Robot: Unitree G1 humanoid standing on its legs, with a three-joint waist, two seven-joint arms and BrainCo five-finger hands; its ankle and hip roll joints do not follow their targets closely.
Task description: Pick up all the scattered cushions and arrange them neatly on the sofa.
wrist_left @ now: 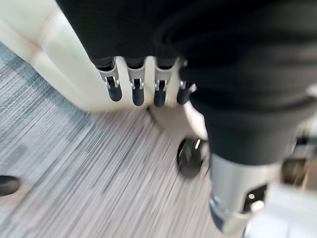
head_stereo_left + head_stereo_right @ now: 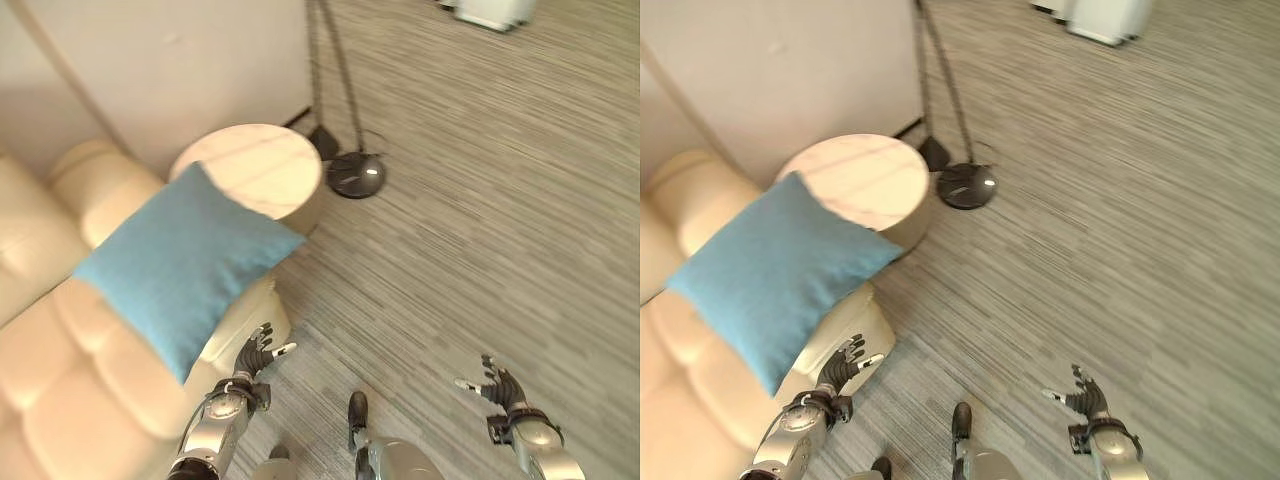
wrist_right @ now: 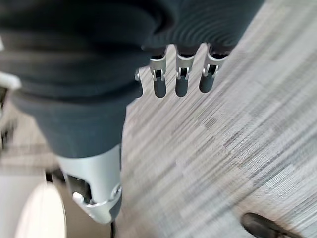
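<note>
The blue cushion (image 2: pixel 182 265) lies tilted across the cream sofa's (image 2: pixel 60 400) arm, one corner overhanging the round side table (image 2: pixel 262 168) (it looks loosely perched). Best to square it against the backrest using both palms. The left hand (image 2: pixel 254 358) hovers beside the sofa arm, fingers relaxed, empty; the right hand (image 2: pixel 497 384) hangs over bare carpet (image 2: pixel 470 230), likewise slack.

Open striped carpet floor (image 2: pixel 480 250) runs wide btwn both hands and ahead to the right. Left hand (image 2: pixel 255 358), fingers spread, hovers just beside the cream sofa (image 2: pixel 70 400) arm, which blocks its left side. Blue cushion (image 2: pixel 185 265) lies tilted over the sofa arm, above the hand. Round marble-top side surface (image 2: pixel 262 165) stands beside the sofa by the wall; lamp base (image 2: pixel 356 175) and poles just beyond it. Right hand (image 2: pixel 500 385), fingers spread, over bare floor.
</note>
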